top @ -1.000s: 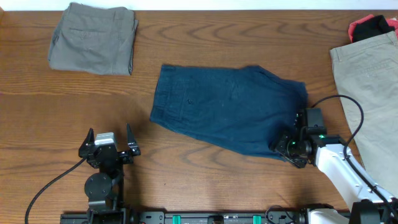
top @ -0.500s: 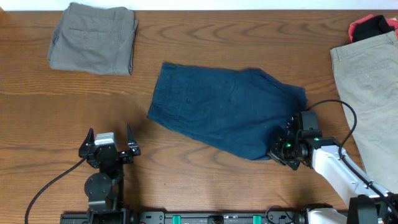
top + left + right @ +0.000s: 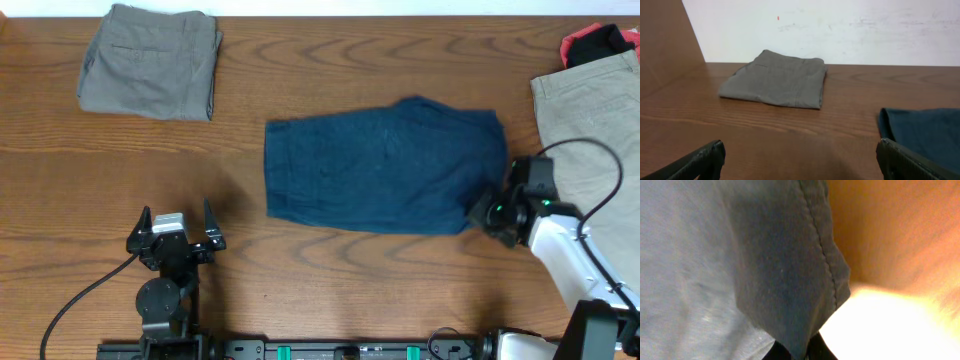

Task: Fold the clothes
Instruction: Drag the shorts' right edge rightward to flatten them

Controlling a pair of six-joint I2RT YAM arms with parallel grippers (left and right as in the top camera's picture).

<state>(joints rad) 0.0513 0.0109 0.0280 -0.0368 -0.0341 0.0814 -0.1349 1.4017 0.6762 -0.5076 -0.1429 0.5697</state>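
Dark navy shorts (image 3: pixel 385 168) lie flat mid-table, folded in half with their long side running left to right. My right gripper (image 3: pixel 488 214) is shut on their near right corner. In the right wrist view the navy cloth (image 3: pixel 780 265) fills the left of the frame, its stitched corner pinched in the right gripper (image 3: pixel 799 352). My left gripper (image 3: pixel 177 215) rests open at the front left, well clear of the shorts, with nothing in it. From the left wrist, the open left gripper (image 3: pixel 800 160) sees bare wood and the navy shorts' edge (image 3: pixel 925 132).
A folded grey-olive pair (image 3: pixel 150 60) sits at the back left, also seen from the left wrist (image 3: pixel 777 79). A beige pair (image 3: pixel 590 130) lies spread at the right edge, with a red and black garment (image 3: pixel 598 42) behind it. A white wall borders the table's far side.
My right gripper closed on the navy shorts' corner and dragged it right and away from me. The shorts swung round from slanted to square with the table. The left arm stayed still.
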